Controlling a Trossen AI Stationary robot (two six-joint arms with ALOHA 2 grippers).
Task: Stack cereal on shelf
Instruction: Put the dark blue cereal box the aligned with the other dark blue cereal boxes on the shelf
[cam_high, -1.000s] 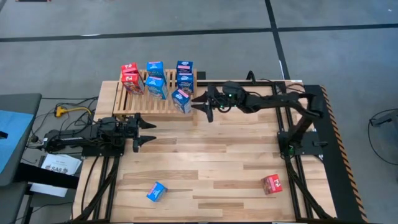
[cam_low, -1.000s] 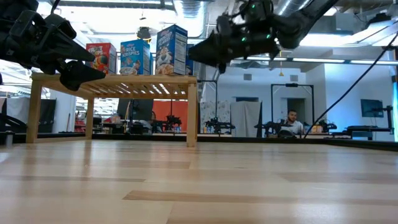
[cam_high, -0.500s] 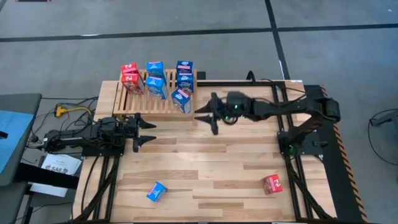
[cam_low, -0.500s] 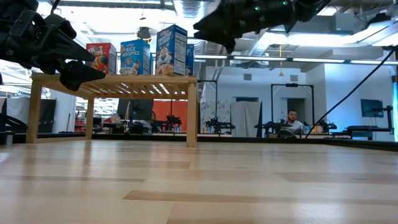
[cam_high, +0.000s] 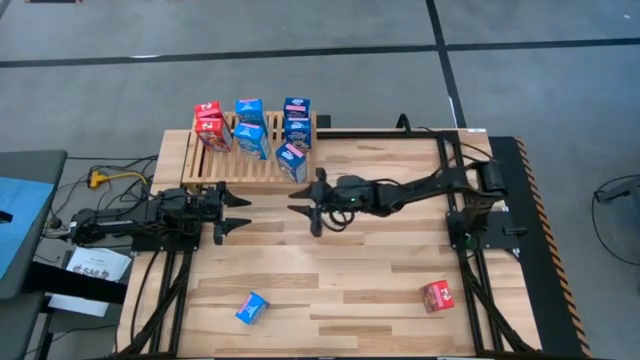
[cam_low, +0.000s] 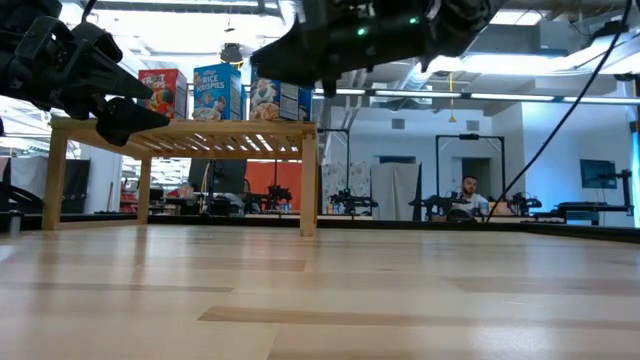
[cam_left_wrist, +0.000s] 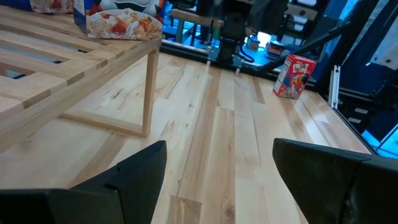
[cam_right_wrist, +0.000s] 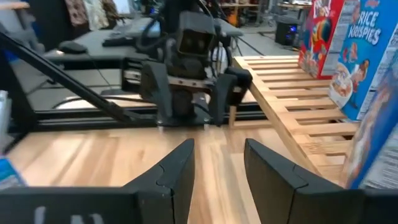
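1. The right gripper (cam_high: 305, 205) hovered over the table just in front of the shelf (cam_high: 240, 165), fingers narrowly parted and empty.
2. The left gripper (cam_high: 236, 213) waited near the shelf's front left corner, fingers spread and empty.
3. Seven cereal boxes (cam_high: 292, 160) stood on the shelf.
4. A blue box (cam_high: 252, 308) and a red box (cam_high: 437, 296) lay on the near tabletop.

Shelf (cam_high: 212, 168) front left slats free; boxes (cam_high: 250, 127) crowd rear; right pincer (cam_high: 306, 203) hangs before shelf corner.
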